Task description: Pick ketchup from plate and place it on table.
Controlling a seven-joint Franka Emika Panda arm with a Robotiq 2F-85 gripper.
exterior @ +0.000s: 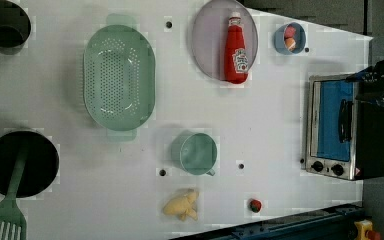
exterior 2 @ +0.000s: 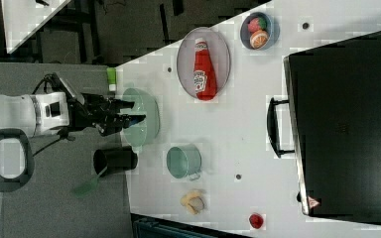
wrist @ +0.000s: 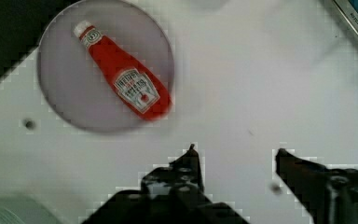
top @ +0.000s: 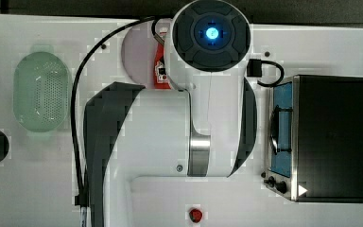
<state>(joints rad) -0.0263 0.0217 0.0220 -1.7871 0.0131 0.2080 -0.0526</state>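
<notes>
The ketchup (exterior: 236,50), a slim red bottle with a white cap, lies flat on the round pale plate (exterior: 207,40) near the white table's (exterior: 260,125) far edge. In the wrist view the ketchup (wrist: 126,79) rests slantwise on the plate (wrist: 60,98), reaching the plate's rim. My gripper (wrist: 237,154) hangs high above bare table beside the plate. It is open, with nothing between its dark fingers (wrist: 193,156). In the right view the gripper (exterior 2: 135,111) hovers well above the table. In the top view my arm hides most of the ketchup (top: 159,71) and part of the plate (top: 134,56).
A pale green colander (exterior: 119,77) lies at the plate's left in the left view. A green cup (exterior: 195,152) stands below it. A blue bowl (exterior: 289,38) of fruits sits right of the plate. A toaster oven (exterior: 337,127), black pot (exterior: 20,162) and small foods (exterior: 181,205) stand further off.
</notes>
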